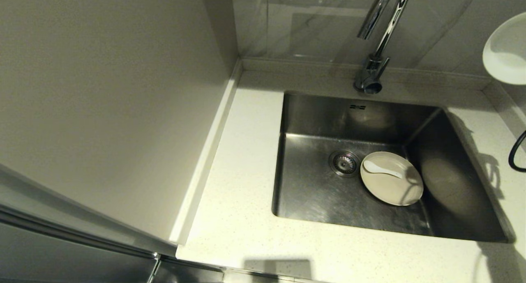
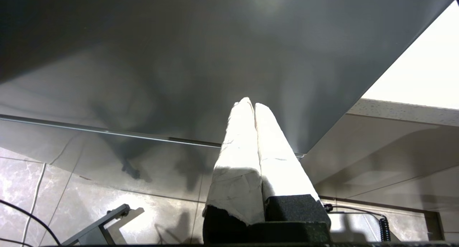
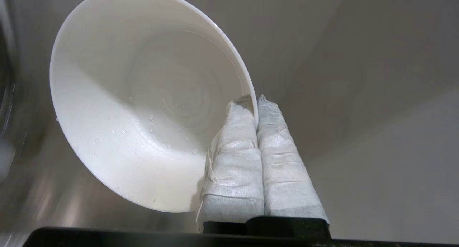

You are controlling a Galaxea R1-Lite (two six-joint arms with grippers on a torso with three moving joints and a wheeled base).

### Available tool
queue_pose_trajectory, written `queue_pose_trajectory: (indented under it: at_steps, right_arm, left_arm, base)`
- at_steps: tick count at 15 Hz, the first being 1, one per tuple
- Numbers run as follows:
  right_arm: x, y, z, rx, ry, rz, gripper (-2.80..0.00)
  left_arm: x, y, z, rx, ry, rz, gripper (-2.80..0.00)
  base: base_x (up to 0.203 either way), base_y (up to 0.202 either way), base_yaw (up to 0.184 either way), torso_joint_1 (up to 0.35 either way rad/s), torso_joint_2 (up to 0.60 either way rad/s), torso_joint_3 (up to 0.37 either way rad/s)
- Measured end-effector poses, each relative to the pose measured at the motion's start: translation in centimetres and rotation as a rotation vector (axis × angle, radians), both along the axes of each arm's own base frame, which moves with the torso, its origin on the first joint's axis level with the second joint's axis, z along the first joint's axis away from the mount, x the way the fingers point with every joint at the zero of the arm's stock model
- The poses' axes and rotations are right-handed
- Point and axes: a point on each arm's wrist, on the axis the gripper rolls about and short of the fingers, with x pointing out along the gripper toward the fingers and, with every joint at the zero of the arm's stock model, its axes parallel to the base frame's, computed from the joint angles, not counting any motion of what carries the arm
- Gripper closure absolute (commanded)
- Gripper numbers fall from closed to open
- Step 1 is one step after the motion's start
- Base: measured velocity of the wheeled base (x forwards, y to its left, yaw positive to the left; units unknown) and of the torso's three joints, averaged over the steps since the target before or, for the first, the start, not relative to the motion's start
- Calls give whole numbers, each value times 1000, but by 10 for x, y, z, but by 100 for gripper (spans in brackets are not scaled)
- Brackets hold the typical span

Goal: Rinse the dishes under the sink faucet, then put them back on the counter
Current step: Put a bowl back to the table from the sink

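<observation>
A small white bowl hangs tilted in the air at the far right, above the counter beside the sink. In the right wrist view my right gripper is shut on the bowl, pinching its rim; water drops cling inside it. A cream plate lies on the sink floor by the drain, with a white spoon resting on it. The chrome faucet rises behind the sink. My left gripper is shut on nothing, parked low beside a dark cabinet panel.
A round strainer drain sits left of the plate. A tall grey panel walls off the counter's left side. A black cable loops in at the right edge.
</observation>
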Motion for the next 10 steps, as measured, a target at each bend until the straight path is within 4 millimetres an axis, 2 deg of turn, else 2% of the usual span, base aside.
queue_pose_trajectory:
  at_steps: [1,2,3,5,6,7,9,10]
  right_arm:
    - [-2,-1,-6,46,69,7,0]
    - [-4,-2,-4,90,117,11,0]
    - [-7,-3,7,135,146,16,0]
    - [-19,-6,51,216,167,28,0]
    - [-30,-7,72,264,201,31,0]
    - [-45,-9,85,324,261,21,0]
    - [-74,-12,85,444,433,-40,0]
    - [-88,-15,74,510,543,-96,0]
  left_arm:
    - [0,0,0,0,0,0,0]
    - [0,0,0,0,0,0,0]
    - [0,0,0,0,0,0,0]
    - [0,0,0,0,0,0,0]
    - [0,0,0,0,0,0,0]
    - [0,0,0,0,0,0,0]
    - [0,0,0,0,0,0,0]
    - [0,0,0,0,0,0,0]
  base:
    - [0,0,0,0,0,0]
    - [0,0,0,0,0,0]
    - [0,0,0,0,0,0]
    - [0,0,0,0,0,0]
    - [0,0,0,0,0,0]
    - [0,0,0,0,0,0]
    - [0,0,0,0,0,0]
    - [0,0,0,0,0,0]
